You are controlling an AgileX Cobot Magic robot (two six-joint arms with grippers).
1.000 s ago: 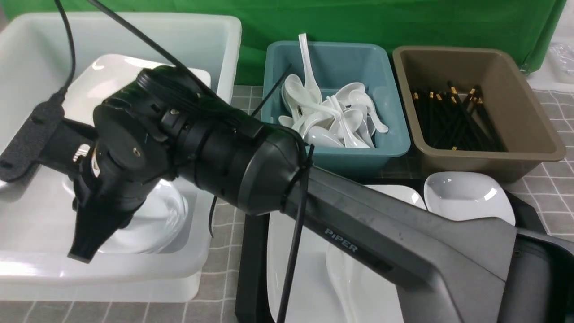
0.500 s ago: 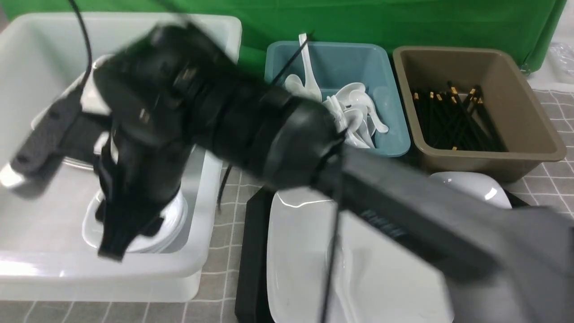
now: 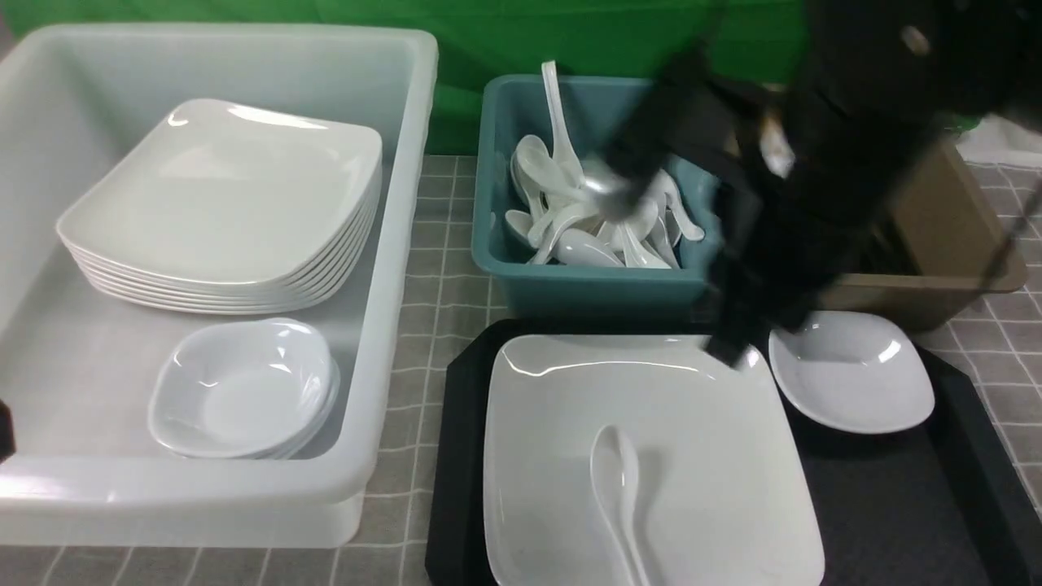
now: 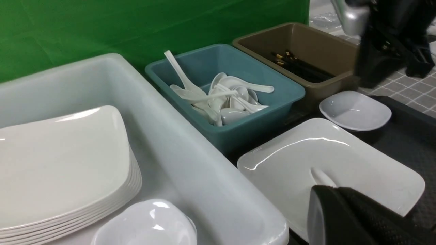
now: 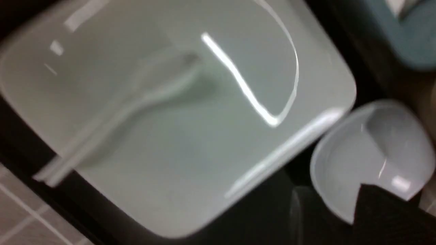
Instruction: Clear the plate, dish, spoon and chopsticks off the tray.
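Front view, change noted: right hand (image 3: 737,342), a second ago reaching across into the large translucent white plastic tub (image 3: 407,203) over the stack of small white dishes (image 3: 244,391), is now back on its own side, motion-blurred, above the far edge of the black rectangular plastic tray (image 3: 879,505). It is partly spread; whether it is moving wider or narrower: cannot tell.

Left hand (image 4: 357,221): one black finger shows in its wrist view; shut, holding nothing.

On tray:
- large glossy white square plate (image 3: 692,456)
- glossy white soup spoon (image 3: 620,488), lying on the plate
- small white rounded-square dish (image 3: 851,370), just beside the plate's far right corner

Black chopsticks (image 4: 299,66): seen only in the brown plastic bin (image 3: 936,236), none on the tray.

Judgement: one drop-off looks finished; three items remain, dish likeliest next.
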